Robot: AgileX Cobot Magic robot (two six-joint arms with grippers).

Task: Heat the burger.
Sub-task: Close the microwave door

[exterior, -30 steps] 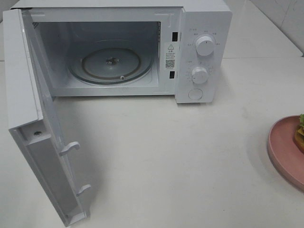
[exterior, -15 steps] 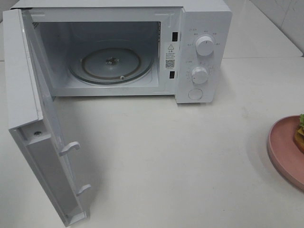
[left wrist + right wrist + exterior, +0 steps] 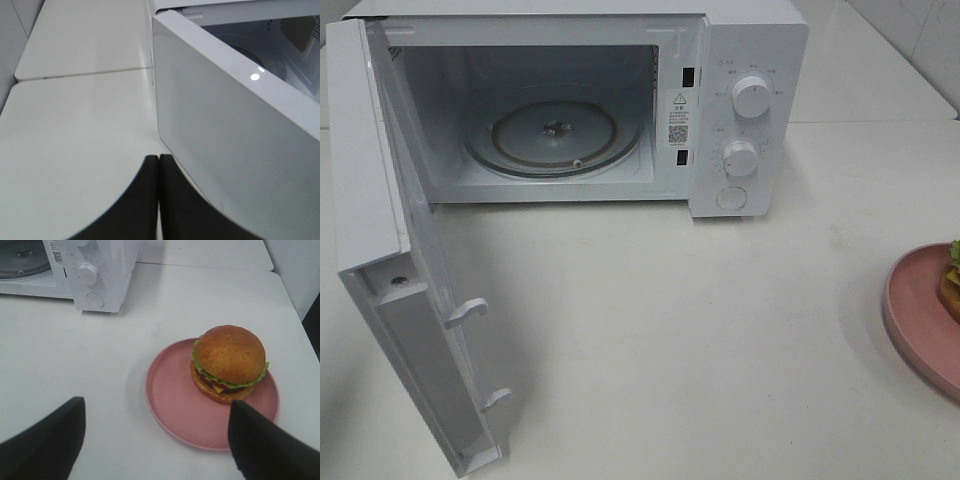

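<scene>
At left we see the microwave (image 3: 620,100) with its door (image 3: 390,280) swung open; our left gripper (image 3: 158,195) sits pressed together beside the door's outer face. At right, the burger (image 3: 228,363) rests on a pink plate (image 3: 175,405), our right gripper (image 3: 155,435) spread wide above the plate's near rim.

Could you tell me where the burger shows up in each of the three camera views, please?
Exterior high: only a sliver of the burger shows at the right edge, on the pink plate.
Left wrist: not in view.
Right wrist: whole burger, right of centre, on the plate's far side.
Shared landmark: the microwave, seen in all three views.
</scene>
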